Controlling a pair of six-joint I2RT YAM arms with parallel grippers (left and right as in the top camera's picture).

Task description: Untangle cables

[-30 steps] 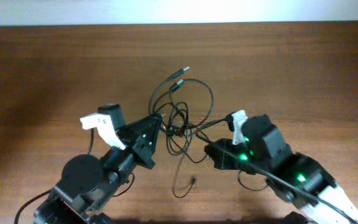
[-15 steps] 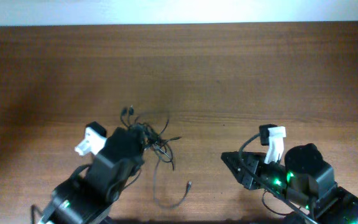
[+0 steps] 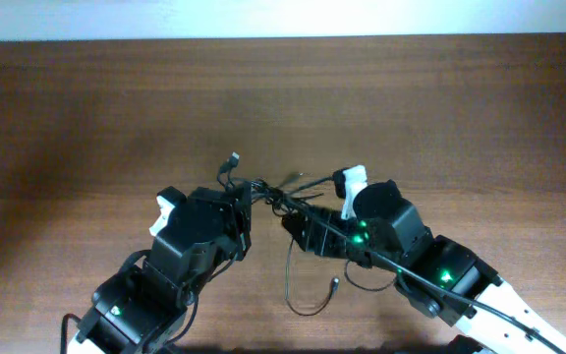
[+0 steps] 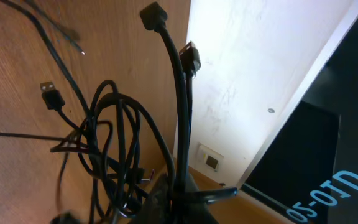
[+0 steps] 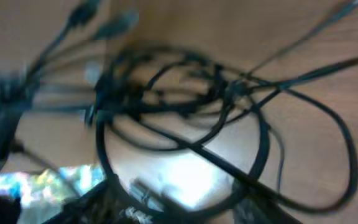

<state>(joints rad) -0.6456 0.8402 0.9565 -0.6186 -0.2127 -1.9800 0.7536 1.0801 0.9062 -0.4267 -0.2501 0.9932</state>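
Left end effector pinching cables, right end effector beside them, grip unclear

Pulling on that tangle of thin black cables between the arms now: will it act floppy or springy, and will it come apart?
The tangle of thin black cables is probably floppy: its loose tail trails limp across the brown wooden table. Short lengths seem springier; two plug ends stick out straight. Interlocked loops likely drag along together.

A brown wood-grain table runs to a white wall at its far edge. Low on that wall sits a small rectangular wall plate, near a black blue-lettered panel.
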